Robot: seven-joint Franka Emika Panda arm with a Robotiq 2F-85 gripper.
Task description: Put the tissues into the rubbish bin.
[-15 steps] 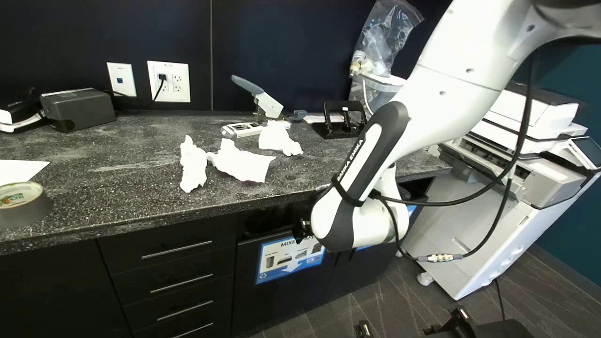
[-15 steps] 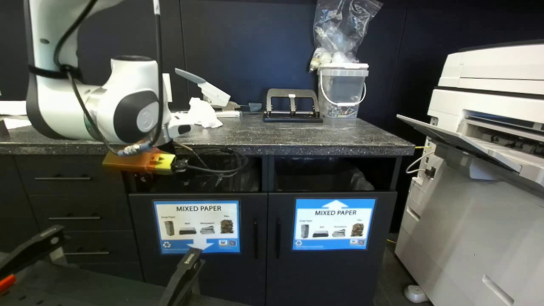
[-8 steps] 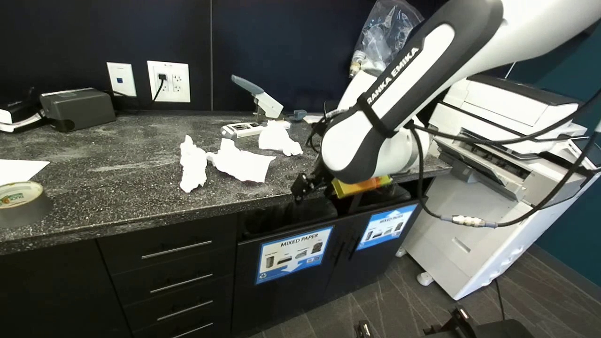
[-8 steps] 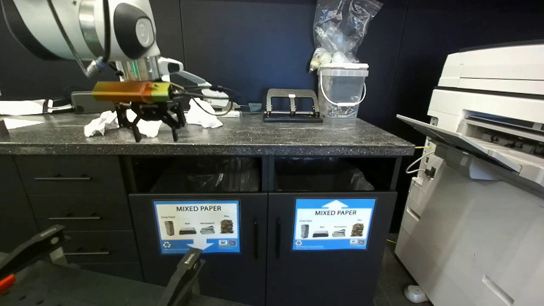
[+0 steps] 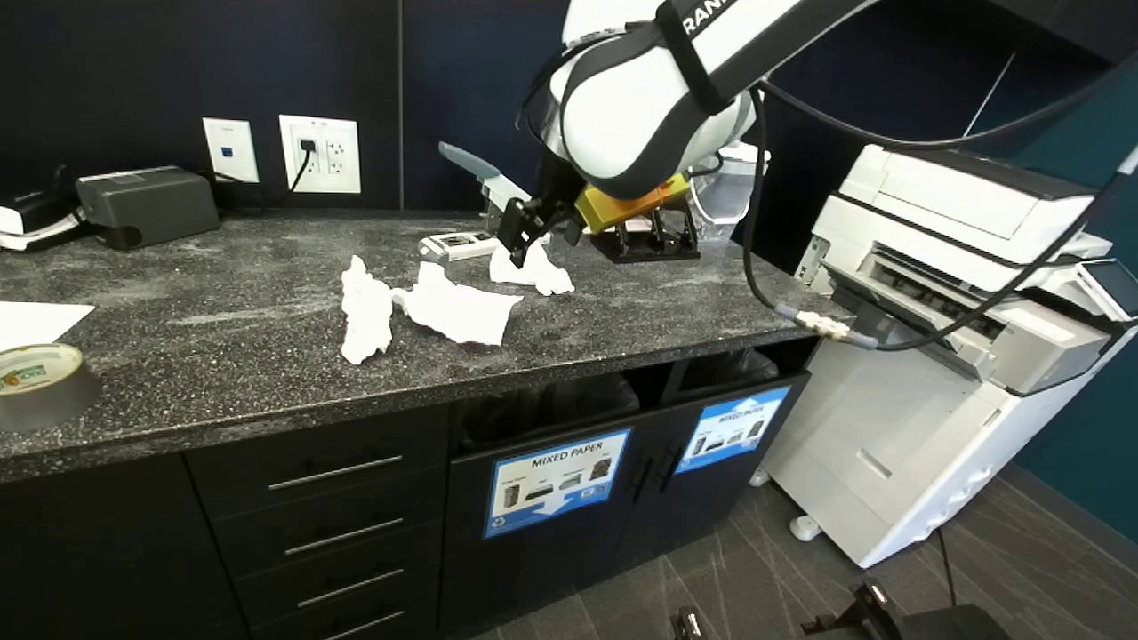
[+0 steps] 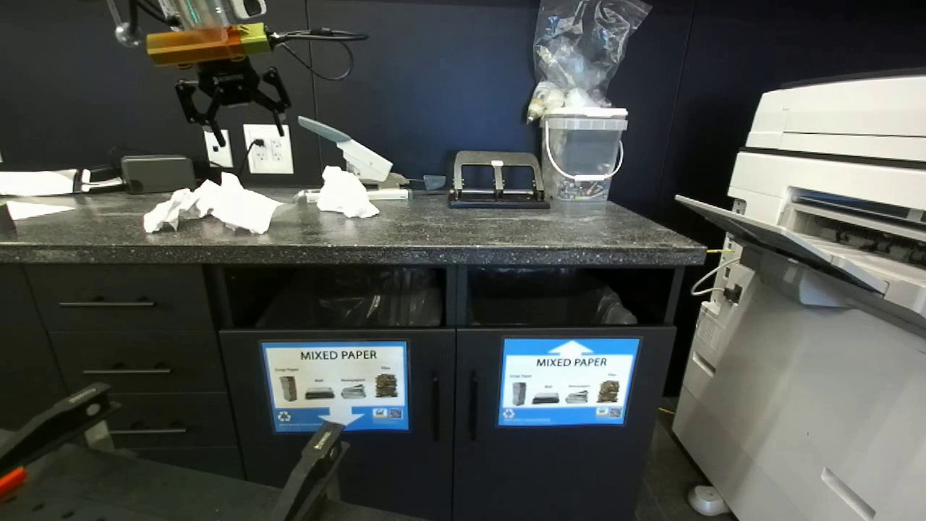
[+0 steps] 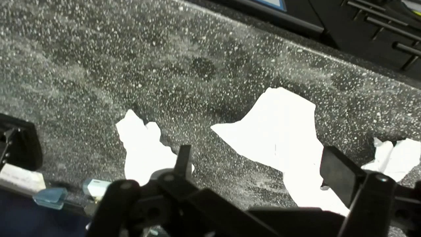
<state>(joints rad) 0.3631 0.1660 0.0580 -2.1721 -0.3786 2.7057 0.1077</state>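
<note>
Three crumpled white tissues lie on the dark speckled counter. One (image 5: 365, 311) lies left, one (image 5: 458, 307) beside it, and one (image 5: 539, 271) farther right by the stapler. In the wrist view, the tissue by the stapler (image 7: 144, 151) is left, the middle tissue (image 7: 279, 128) is central and another (image 7: 399, 158) is at the right edge. My gripper (image 6: 250, 136) is open and empty, pointing down well above the counter. The middle tissue shows partly between the fingers (image 7: 256, 154) but is not touched. Black-lined bins (image 6: 362, 307) show through openings below the counter; their contents are hidden.
A stapler (image 6: 365, 159) with raised arm, a hole punch (image 6: 499, 199) and a clear bucket (image 6: 582, 152) stand at the back. A tape roll (image 5: 53, 400) and white paper (image 5: 40, 322) lie at left. A printer (image 6: 817, 325) stands right of the cabinet.
The arm has risen from low in front of the cabinet to above the counter, moving up and back over the tissues. The tissues have not moved.
</note>
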